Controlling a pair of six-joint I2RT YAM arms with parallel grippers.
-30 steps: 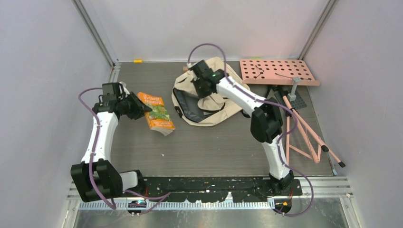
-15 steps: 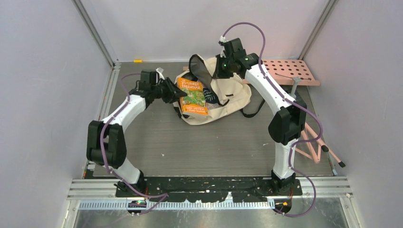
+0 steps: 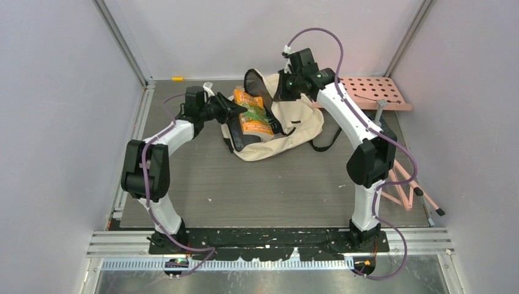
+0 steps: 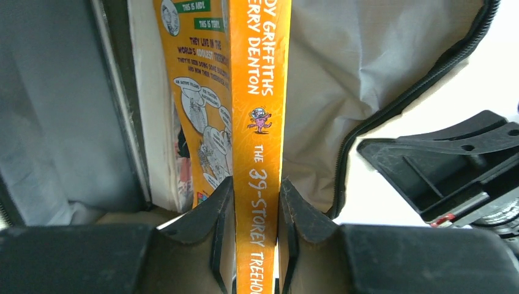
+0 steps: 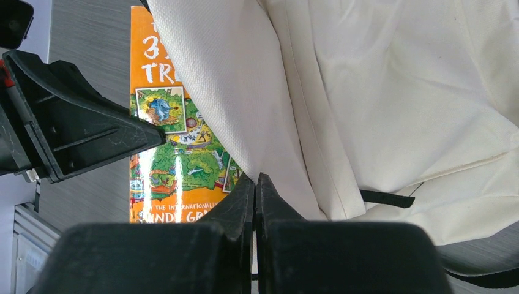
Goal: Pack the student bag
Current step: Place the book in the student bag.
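Left pincer [image 4: 256, 184] is clamping the orange book [image 4: 257, 92] by its spine, edge-on for slotting into the student bag [image 3: 300, 122] at upper centre; my right pincer [image 5: 255, 179] is pinching its mouth open.

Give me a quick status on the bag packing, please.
Left claw grips book spine, at bag mouth. Right claw shut on bag, holding it open. No obstruction seen.

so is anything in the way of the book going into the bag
Nothing visible. The left hand holds the orange book by its spine, far end at the unzipped mouth of the student bag, and the right hand pinches the flap up, so the opening gapes.
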